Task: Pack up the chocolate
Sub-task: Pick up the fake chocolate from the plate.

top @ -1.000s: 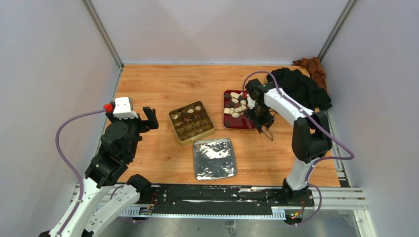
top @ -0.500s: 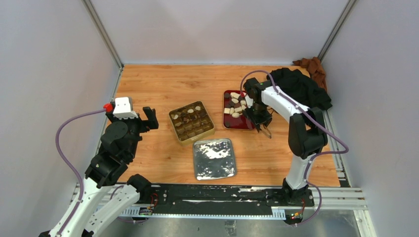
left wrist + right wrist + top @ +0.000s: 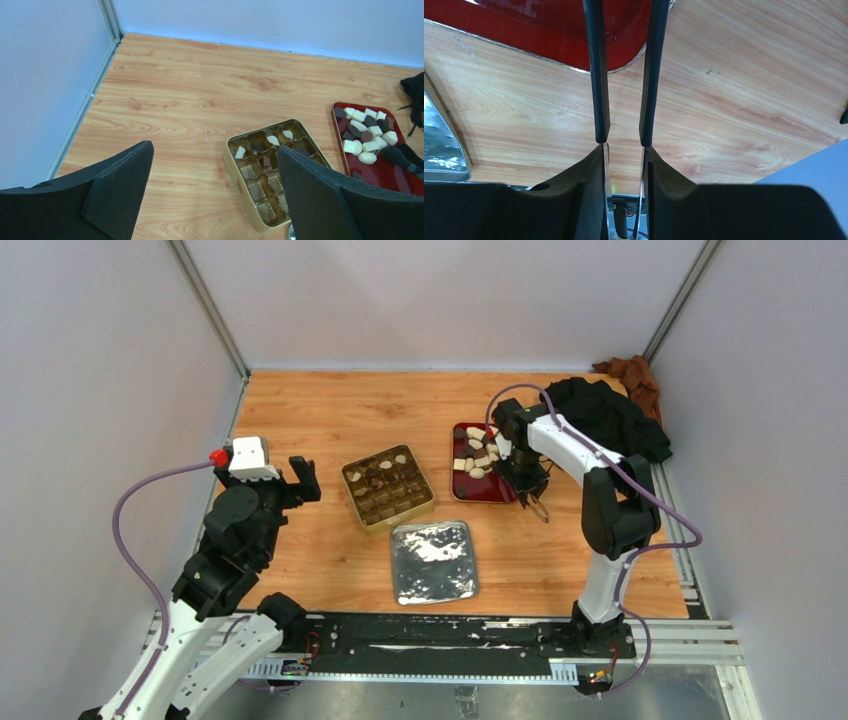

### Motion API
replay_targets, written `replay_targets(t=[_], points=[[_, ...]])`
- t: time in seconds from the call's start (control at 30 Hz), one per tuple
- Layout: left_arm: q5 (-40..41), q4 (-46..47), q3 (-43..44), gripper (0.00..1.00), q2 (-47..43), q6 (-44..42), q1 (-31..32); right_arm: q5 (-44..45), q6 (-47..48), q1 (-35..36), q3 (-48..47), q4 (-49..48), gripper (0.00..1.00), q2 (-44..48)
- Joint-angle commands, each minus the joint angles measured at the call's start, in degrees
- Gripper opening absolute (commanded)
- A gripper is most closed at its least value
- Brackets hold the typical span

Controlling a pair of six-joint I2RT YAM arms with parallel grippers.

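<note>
The chocolate (image 3: pixel 478 454), cream-white and dark brown chunks, lies heaped in the far half of a red tray (image 3: pixel 492 491); the same heap of chocolate (image 3: pixel 365 132) shows in the left wrist view. A few pieces sit in the gold tin (image 3: pixel 388 484). My right gripper (image 3: pixel 523 476) hangs over the tray's near right corner, shut on black-tipped metal tongs (image 3: pixel 596 75) whose arms reach over the red tray (image 3: pixel 549 30); their tips are out of frame. My left gripper (image 3: pixel 214 148) is open and holds nothing, raised left of the tin.
A silver foil-lined lid (image 3: pixel 433 560) lies in front of the tin. A black cloth (image 3: pixel 610 415) and a brown cloth (image 3: pixel 630 375) are bunched in the far right corner. Grey walls close in the wooden table on three sides.
My right gripper has shifted slightly left and toward the red tray, and has squeezed the tongs narrower. The left arm has not moved.
</note>
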State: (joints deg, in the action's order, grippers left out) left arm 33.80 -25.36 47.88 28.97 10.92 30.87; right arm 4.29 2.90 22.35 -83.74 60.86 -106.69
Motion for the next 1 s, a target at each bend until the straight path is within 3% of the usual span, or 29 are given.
replay_targets(t=[0.0, 0.43, 0.53, 0.97], points=[[0.7, 1.3, -0.6, 1.0, 0.0, -0.1, 0.0, -0.5, 0.7, -0.6, -1.1, 1.3, 0.32, 1.1], [0.5, 1.4, -0.6, 1.0, -0.3, 0.0, 0.0, -0.6, -0.1, -0.5, 0.4, 1.8, 0.25, 4.9], [0.4, 1.3, -0.6, 1.0, -0.3, 0.0, -0.1, -0.7, 0.0, -0.5, 0.6, 1.9, 0.19, 5.0], [0.5, 1.4, -0.6, 1.0, -0.1, 0.0, 0.0, -1.5, -0.7, 1.2, -0.1, 1.9, 0.19, 6.4]])
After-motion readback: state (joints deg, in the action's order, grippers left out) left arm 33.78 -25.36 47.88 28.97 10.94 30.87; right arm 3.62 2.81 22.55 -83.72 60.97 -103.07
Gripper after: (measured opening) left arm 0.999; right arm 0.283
